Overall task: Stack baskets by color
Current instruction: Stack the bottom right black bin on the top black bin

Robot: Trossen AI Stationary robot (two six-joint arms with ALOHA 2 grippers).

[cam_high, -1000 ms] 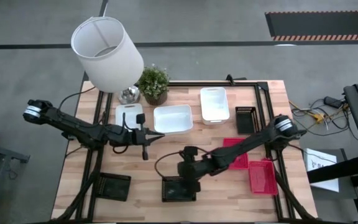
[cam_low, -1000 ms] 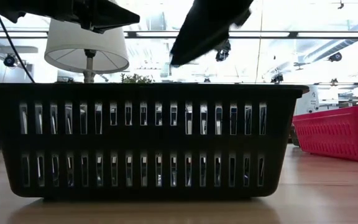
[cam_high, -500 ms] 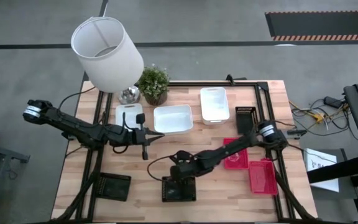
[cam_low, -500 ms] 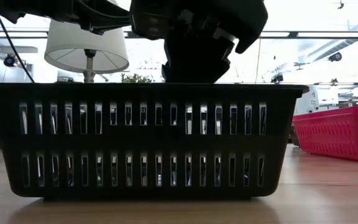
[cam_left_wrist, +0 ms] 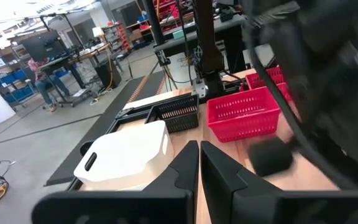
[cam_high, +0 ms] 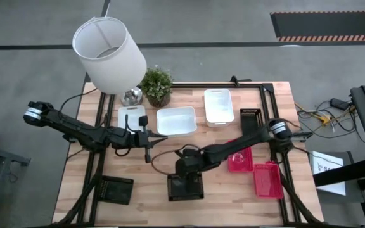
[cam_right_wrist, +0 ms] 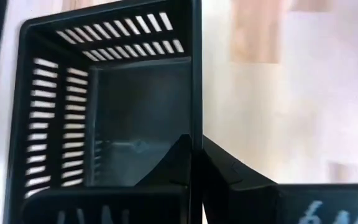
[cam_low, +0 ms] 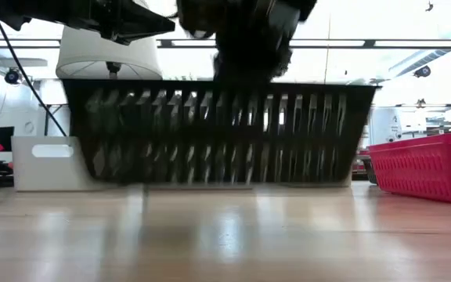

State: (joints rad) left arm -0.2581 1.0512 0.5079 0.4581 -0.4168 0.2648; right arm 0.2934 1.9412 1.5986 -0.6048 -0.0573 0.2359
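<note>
Since a second ago the right gripper [cam_high: 189, 172] has dropped onto the black basket [cam_high: 185, 187] at the counter's [cam_high: 151, 190] near edge, and that basket has come up off the wood: the low view shows it [cam_low: 218, 133] raised and motion-blurred, where before it sat flat. The right arm stretches low and long across the counter from its right side, wrist bent down over the basket; its gripper is clamped on one wall [cam_right_wrist: 194, 81], one finger inside and one outside. The left gripper [cam_high: 149, 140] hangs closed and empty above mid-counter.

The held basket is dark rectangular plastic with slotted mesh sides. Its long axis seems to run left to right across the counter, though blur makes this uncertain. Another black basket [cam_high: 116, 189] sits near the left corner, a third [cam_high: 250, 121] at the right. Smooth white baskets [cam_high: 175, 121] lie at the back, red mesh baskets [cam_high: 268, 179] on the right.
</note>
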